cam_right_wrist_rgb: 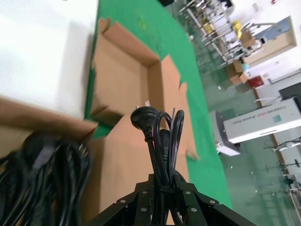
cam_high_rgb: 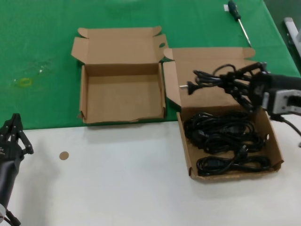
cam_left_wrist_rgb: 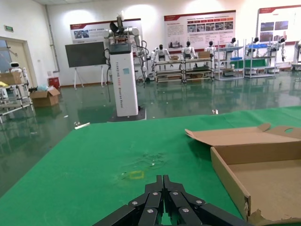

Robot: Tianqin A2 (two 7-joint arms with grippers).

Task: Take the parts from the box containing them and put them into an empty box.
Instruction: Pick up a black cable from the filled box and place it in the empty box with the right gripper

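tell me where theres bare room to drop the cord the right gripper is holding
The empty box is bare inside. White tabletop between the left gripper and the full box is also open. That box is crowded with coiled cords; the right gripper holds one cord over its lid.

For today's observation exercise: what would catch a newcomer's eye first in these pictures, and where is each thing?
First, the right pincer, shut on a coiled black power cord lifted above the larger cardboard box on the robot's right, where more coiled cords lie. Next, the smaller empty box standing open to its left on the green cloth. The left pincer waits at the near left edge.
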